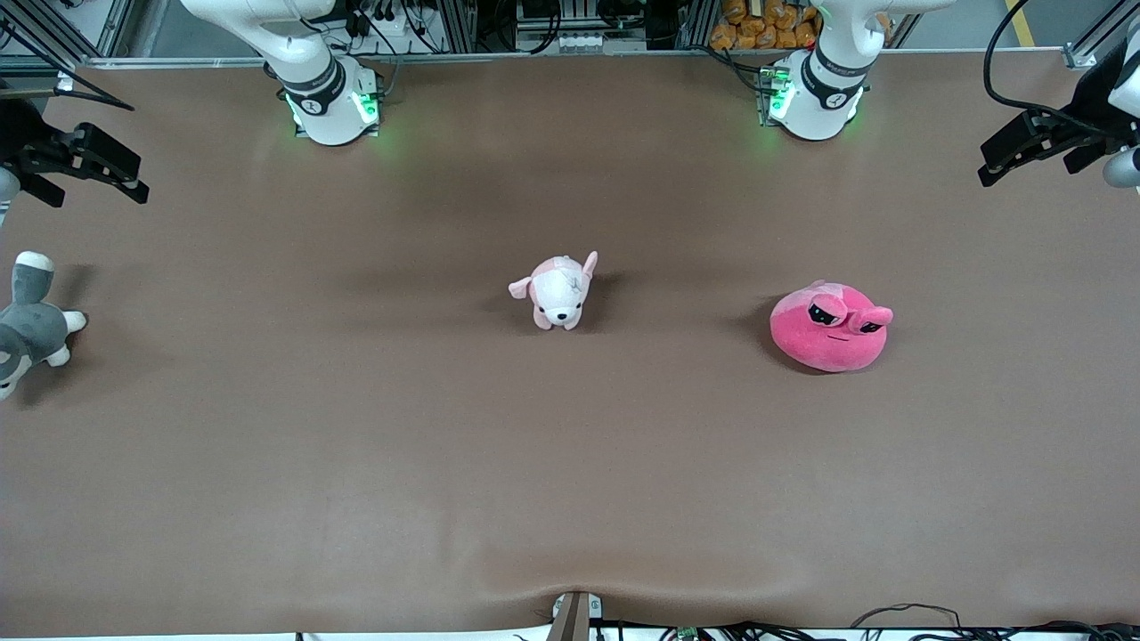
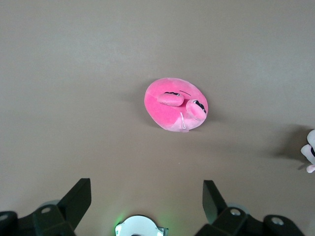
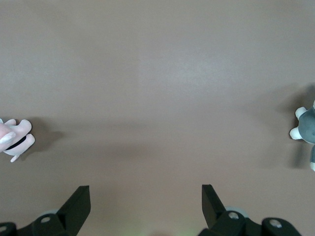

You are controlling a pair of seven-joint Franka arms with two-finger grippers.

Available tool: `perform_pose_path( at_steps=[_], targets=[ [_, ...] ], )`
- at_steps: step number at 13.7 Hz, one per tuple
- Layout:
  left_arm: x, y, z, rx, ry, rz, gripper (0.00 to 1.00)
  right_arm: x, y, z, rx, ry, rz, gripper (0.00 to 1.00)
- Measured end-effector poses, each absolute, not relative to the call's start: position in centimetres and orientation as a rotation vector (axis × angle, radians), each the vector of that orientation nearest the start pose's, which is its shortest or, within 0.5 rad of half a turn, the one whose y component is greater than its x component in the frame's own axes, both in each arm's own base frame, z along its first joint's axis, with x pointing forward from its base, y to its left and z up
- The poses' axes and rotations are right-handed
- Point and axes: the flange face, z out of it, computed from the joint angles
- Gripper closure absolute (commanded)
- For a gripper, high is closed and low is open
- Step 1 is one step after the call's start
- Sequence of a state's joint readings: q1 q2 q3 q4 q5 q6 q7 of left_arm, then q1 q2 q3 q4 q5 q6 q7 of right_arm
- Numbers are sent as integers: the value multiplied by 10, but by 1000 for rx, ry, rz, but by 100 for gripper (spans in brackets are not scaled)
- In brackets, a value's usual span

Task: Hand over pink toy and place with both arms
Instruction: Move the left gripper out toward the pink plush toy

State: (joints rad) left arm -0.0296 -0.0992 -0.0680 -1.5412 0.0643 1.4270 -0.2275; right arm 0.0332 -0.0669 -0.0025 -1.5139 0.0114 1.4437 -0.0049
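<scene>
My left pincer [image 1: 997, 165] hangs in the air over the left arm's end of the brown surface [image 1: 570, 463], up near the edge where my bases stand. Its two black fingers [image 2: 78, 199] are spread wide apart with nothing between them; in the left wrist view they frame bare surface, and the toy lies well clear of them.

My right pincer [image 1: 129, 178] hangs over the right arm's end of the surface, likewise high and out at the edge. Its fingers [image 3: 78, 201] are also spread wide and hold nothing.

The pink toy [image 1: 830, 327] sits on the surface toward the left arm's end, nearer the front camera than my left arm's base [image 1: 812, 93]. It is a round hot-pink blob with two bulging half-lidded black eyes, which face the front camera. Nothing touches it. In the left wrist view it [image 2: 175, 104] lies on the surface, apart from the fingers.

Around the middle of the surface stands the small pale pink-and-white dog plush [image 1: 558, 292], well apart from the pink toy; it sits between the two ends, its white muzzle turned toward the front camera. A bit of it shows at the margin of each wrist view [image 2: 310, 152] [image 3: 15, 137].

At the right arm's end lies the grey-and-white plush [image 1: 31, 325], partly cut off by the frame edge, nearer the front camera than the spot my right pincer hangs over. The right wrist view catches part of it [image 3: 306, 129].

Both arms are idle, neither in contact with any toy.
</scene>
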Motion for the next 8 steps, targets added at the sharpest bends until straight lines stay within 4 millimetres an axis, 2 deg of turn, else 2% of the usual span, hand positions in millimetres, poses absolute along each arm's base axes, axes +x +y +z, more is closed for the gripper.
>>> perform_pose_path(
  at_steps=[3, 8],
  targets=[
    [507, -43, 677, -3062, -212, 14, 0, 519, 17, 676, -3130, -58, 5, 0],
    [522, -40, 664, -3059, -198, 49, 0, 519, 17, 676, -3130, -57, 5, 0]
  ],
)
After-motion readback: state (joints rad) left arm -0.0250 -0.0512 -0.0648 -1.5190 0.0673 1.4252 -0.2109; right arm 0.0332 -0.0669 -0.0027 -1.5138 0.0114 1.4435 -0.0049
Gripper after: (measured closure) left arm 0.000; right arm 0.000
